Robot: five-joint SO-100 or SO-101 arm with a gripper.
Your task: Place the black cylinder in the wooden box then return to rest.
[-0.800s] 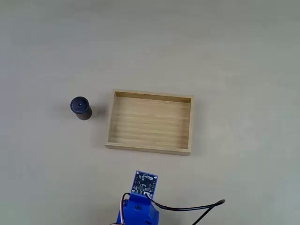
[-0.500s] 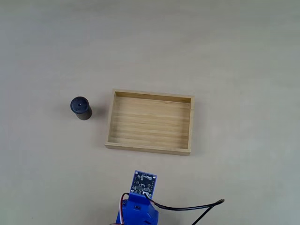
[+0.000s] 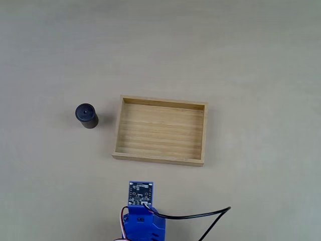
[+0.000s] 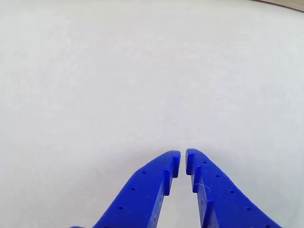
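Cylinder position, fixed view: the black cylinder [image 3: 86,115] stands upright on the table [image 3: 251,60], at 9 o'clock from the wooden box [image 3: 160,130], near its short left wall but apart from it. Round black top faces the camera, small dimple at centre, brownish side visible at the lower edge. Box lies flat near frame centre, long axis horizontal, striped floor bare.

Arm: the blue arm [image 3: 143,226] enters at 6 o'clock of the frame, a small circuit board [image 3: 141,194] on its upper end, a black cable [image 3: 195,217] trailing toward 4 o'clock. It sits below the box's front wall, apart from it.

Gripper, other view: the gripper [image 4: 183,162] reaches in from 6 o'clock, two blue fingers [image 4: 147,190] with tips nearly together, a thin gap between them, nothing held. Pale table surface beneath.
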